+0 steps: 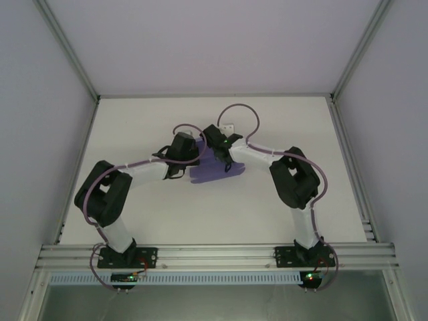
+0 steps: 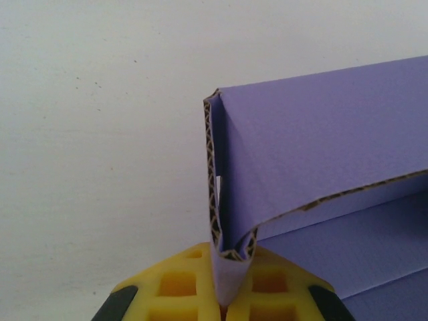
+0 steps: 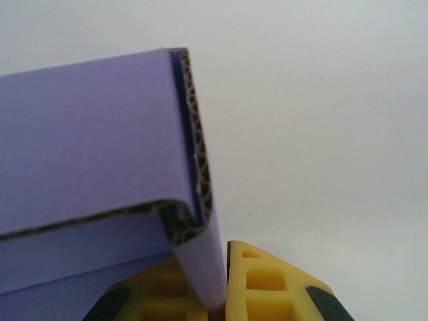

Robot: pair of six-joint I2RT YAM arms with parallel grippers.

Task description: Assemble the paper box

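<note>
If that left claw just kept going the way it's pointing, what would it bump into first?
The left gripper is shut on the paper box, so it would shove that folded purple wall first; behind it probably the white table, depth unclear.

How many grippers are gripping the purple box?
2. The left gripper pinches one upright flap of the paper box; the right gripper pinches another flap, on its own side.

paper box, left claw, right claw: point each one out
paper box [image 1: 215, 172], top external view, on its flat purple panel.
left claw [image 2: 226, 271], left wrist view, midway between the yellow fingertips, pinching the box's flap.
right claw [image 3: 217, 281], right wrist view, midway between the yellow fingertips, pinching the box's flap.
</note>
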